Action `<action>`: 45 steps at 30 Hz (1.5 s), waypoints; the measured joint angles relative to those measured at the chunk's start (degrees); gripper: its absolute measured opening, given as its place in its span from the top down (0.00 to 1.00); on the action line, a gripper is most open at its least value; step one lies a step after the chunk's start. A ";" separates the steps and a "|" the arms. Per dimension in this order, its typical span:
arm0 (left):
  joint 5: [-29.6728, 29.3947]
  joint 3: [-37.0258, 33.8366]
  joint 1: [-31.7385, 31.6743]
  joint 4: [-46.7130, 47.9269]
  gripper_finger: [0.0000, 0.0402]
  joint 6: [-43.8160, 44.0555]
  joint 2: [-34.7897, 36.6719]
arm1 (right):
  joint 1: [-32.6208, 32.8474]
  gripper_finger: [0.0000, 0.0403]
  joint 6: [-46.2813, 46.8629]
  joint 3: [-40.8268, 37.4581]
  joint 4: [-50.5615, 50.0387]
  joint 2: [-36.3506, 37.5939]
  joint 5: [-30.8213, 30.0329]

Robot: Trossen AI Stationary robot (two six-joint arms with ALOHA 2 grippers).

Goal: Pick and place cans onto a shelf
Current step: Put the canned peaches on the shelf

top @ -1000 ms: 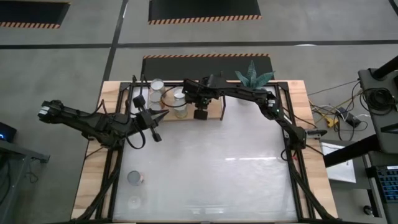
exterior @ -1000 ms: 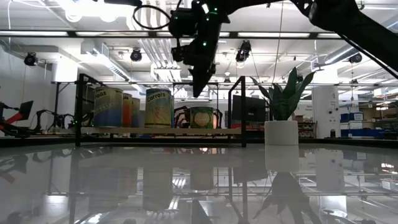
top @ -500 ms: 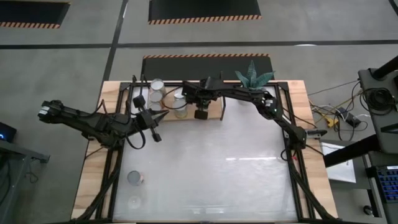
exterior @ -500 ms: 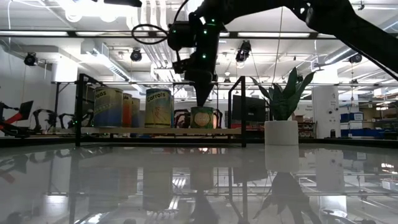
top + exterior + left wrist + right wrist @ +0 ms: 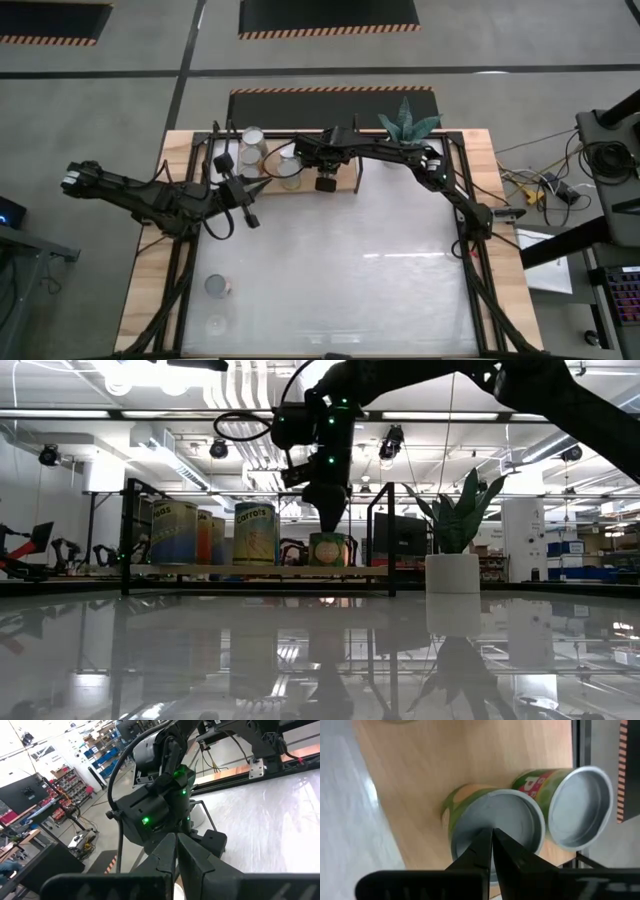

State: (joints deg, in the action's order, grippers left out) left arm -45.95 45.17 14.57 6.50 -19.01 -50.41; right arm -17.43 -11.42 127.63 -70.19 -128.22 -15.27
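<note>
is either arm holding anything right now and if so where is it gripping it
Nothing is held. The right gripper is shut, its tips down on the lid of a short can on the shelf. The left gripper is shut and empty.

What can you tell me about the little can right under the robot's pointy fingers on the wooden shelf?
It is a short green-labelled metal can with a dull silver round lid ringed by a raised rim. It stands upright on the light wooden shelf, beside a can with a green and red label. The right gripper is shut, its dark tips at the lid's middle; whether they press it is unclear. In the low view it is the shelf's shortest can.
</note>
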 joint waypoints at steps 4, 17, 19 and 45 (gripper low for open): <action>-0.01 0.00 0.02 0.00 1.00 0.00 0.00 | -0.31 0.98 -0.13 0.00 0.55 0.00 0.02; 0.01 0.00 0.01 -0.02 1.00 0.00 0.00 | -0.95 0.98 -0.18 0.02 0.95 0.20 0.10; -0.01 0.00 0.02 -0.02 1.00 0.01 0.00 | -0.74 0.98 -0.07 0.46 0.82 0.28 0.22; 0.01 0.00 0.01 -0.06 1.00 -0.01 0.00 | 0.30 0.98 2.89 2.24 -1.29 0.59 0.24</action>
State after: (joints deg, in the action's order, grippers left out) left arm -45.93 45.17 14.57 6.45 -19.02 -50.41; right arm -17.12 -8.53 129.87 -71.48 -127.63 -15.03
